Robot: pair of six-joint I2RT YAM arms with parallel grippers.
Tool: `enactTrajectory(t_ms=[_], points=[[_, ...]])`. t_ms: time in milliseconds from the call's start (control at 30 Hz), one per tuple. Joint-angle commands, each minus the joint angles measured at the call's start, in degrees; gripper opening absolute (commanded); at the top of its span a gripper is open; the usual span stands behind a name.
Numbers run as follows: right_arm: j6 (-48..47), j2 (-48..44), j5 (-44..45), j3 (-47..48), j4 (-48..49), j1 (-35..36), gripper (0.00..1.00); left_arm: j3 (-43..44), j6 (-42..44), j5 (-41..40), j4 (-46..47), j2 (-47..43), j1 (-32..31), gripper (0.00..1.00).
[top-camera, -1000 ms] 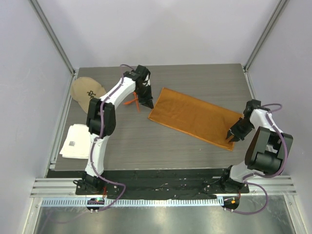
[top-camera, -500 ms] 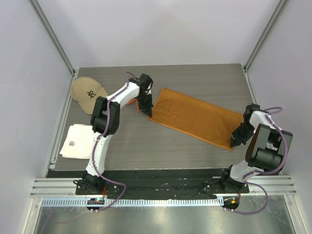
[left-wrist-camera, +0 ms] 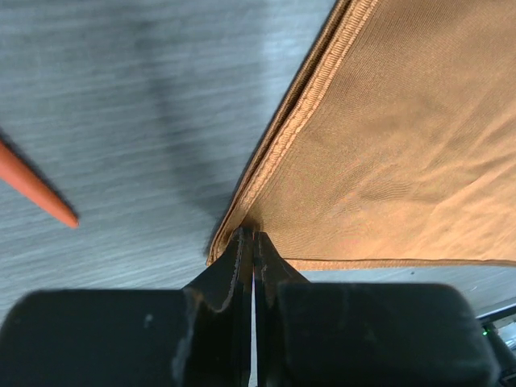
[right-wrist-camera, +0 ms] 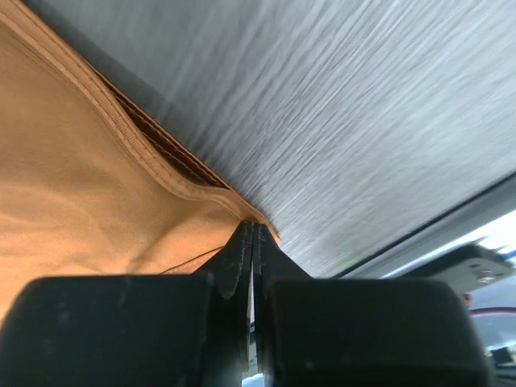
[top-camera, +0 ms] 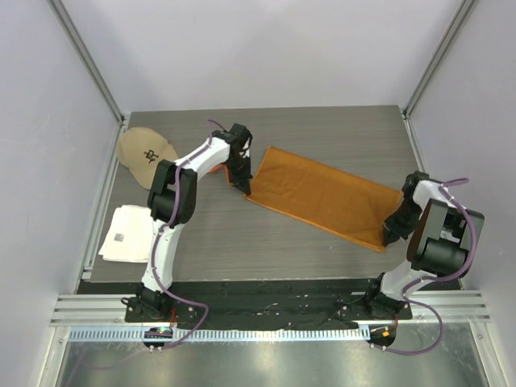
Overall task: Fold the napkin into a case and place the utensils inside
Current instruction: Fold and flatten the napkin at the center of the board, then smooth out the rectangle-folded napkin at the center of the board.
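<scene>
The napkin (top-camera: 322, 195) lies flat on the grey surface (top-camera: 242, 242), folded into a long rectangle. It runs at a slant from about the middle of the surface toward the right edge. Its left end sits farther back and its right end closer to the near edge.

The left tool (top-camera: 242, 184) is down at the napkin's left near corner. In the left wrist view its jaws (left-wrist-camera: 251, 246) are pressed together with no gap, nipping the very tip of that corner. Two hemmed layers of the napkin (left-wrist-camera: 387, 145) show along the edge running away from the tip.

The right tool (top-camera: 390, 234) is at the napkin's right near corner, close to the right edge of the surface. In the right wrist view its jaws (right-wrist-camera: 251, 238) are likewise closed tight on the corner tip. There the cloth (right-wrist-camera: 81, 185) is slightly lifted and wrinkled, and its stacked hems gape a little just behind the grip.

One tapered end of an orange utensil (left-wrist-camera: 32, 187) rests on bare surface left of the pinched corner, apart from the cloth. From above, the left arm hides most of it.

A tan cap (top-camera: 145, 155) sits in the far left corner. A white towel (top-camera: 125, 234) lies along the left edge, nearer the near left corner. Both are well apart from the napkin.
</scene>
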Motion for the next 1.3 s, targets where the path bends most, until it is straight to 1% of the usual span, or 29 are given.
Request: enactTrajectory(t_ms=[0, 33, 67, 100, 167, 200, 233, 267, 300, 333, 367, 400, 433, 467, 500, 533, 567, 600, 633, 667, 700, 767, 833, 900, 1067, 1200, 1267], points=[[-4.7, -4.1, 5.9, 10.3, -1.6, 0.5, 0.1, -2.8, 0.9, 0.6, -1.4, -4.6, 0.2, 0.05], [-5.5, -4.1, 4.3, 13.5, -2.0, 0.8, 0.12, -3.3, 0.1, 1.4, -1.6, -5.2, 0.1, 0.05], [-6.9, -4.0, 3.3, 14.8, -1.5, 2.1, 0.18, -4.3, -0.2, 1.7, -1.7, -6.2, 0.2, 0.05], [-7.9, -3.9, 1.5, 16.0, -0.8, 3.1, 0.27, -4.8, -0.4, 1.9, -1.7, -7.0, 0.1, 0.05], [-8.8, -3.2, -2.4, 18.5, 1.7, 5.9, 0.34, -5.6, -0.4, 2.0, -1.1, -8.2, 0.0, 0.06], [-9.9, -2.7, -4.4, 20.1, 2.9, 6.2, 0.4, -5.1, -0.2, 1.9, -2.1, -9.0, 0.1, 0.07], [-10.0, -1.8, -8.8, 20.6, 4.6, 6.6, 0.42, -2.3, 0.2, 0.9, -3.0, -8.9, 0.1, 0.08], [-9.8, -1.4, -15.8, 21.0, 8.4, 6.8, 0.45, -0.7, 0.6, 0.8, -3.8, -9.0, 0.2, 0.12], [-8.2, -0.9, -19.4, 20.8, 11.0, 7.3, 0.5, 0.8, 0.5, 1.2, -4.0, -8.9, 0.2, 0.14], [-6.6, -0.1, -23.4, 20.5, 13.6, 7.7, 0.5, 3.0, 0.1, 2.1, -3.0, -8.9, 0.2, 0.16], [-5.0, 1.4, -26.6, 19.8, 19.8, 8.2, 0.51, 3.3, -1.8, 5.6, -0.9, -9.1, 0.2, 0.17], [-3.0, 1.9, -32.1, 17.2, 24.2, 9.6, 0.52, 2.8, -3.7, 8.6, 2.5, -9.8, 0.2, 0.17], [0.5, 2.4, -33.4, 16.0, 28.6, 10.5, 0.54, -0.4, -6.3, 11.7, 14.4, -10.1, 0.2, 0.17], [1.6, 3.8, -34.1, 15.0, 36.1, 11.3, 0.56, -2.6, -12.9, 15.9, 21.0, -10.2, -0.1, 0.11], [3.1, 4.8, -35.5, 13.2, 39.6, 12.3, 0.57, -4.8, -16.4, 18.4, 29.8, -9.6, -0.4, 0.08], [6.7, 6.1, -36.6, 12.1, 42.9, 13.2, 0.57, -7.5, -19.4, 19.0, 36.8, -7.3, -0.7, 0.06], [8.8, 7.9, -38.1, 11.1, 50.6, 13.7, 0.56, -7.1, -22.4, 18.7, 44.7, -5.1, -1.2, 0.03], [10.3, 10.9, -39.7, 9.7, 54.4, 14.2, 0.52, -6.3, -26.5, 19.3, 47.8, -3.0, -1.7, 0.0], [11.0, 12.7, -40.0, 10.0, 56.4, 15.4, 0.46, -3.3, -27.7, 19.3, 50.0, 1.4, -2.1, 0.0], [12.4, 14.1, -40.3, 10.2, 59.8, 16.0, 0.3, -1.3, -28.4, 18.9, 51.7, 3.3, -2.6, 0.0], [13.4, 16.8, -41.0, 10.0, 62.2, 16.4, 0.21, 0.4, -29.8, 18.1, 52.6, 4.8, -3.3, 0.0], [16.8, 18.9, -42.1, 10.1, 67.6, 16.8, 0.01, 3.9, -30.1, 17.6, 54.4, 8.7, -3.7, 0.0], [18.6, 20.2, -41.8, 9.5, 70.6, 16.8, 0.01, 3.5, -31.0, 16.3, 59.0, 9.8, -3.7, 0.0], [19.6, 21.5, -42.1, 10.1, 70.7, 16.9, 0.01, 3.3, -31.0, 15.0, 60.4, 10.9, -3.5, 0.0], [23.4, 27.1, -43.2, 9.7, 77.8, 17.0, 0.01, 2.8, -32.2, 15.0, 63.6, 12.5, -3.0, 0.0], [23.6, 29.7, -41.8, 8.9, 79.1, 17.0, 0.01, 2.4, -35.9, 15.4, 68.1, 15.0, -1.5, 0.0], [23.5, 31.1, -41.6, 8.7, 79.1, 16.9, 0.01, 2.7, -35.8, 14.4, 67.1, 15.6, -0.8, 0.0]])
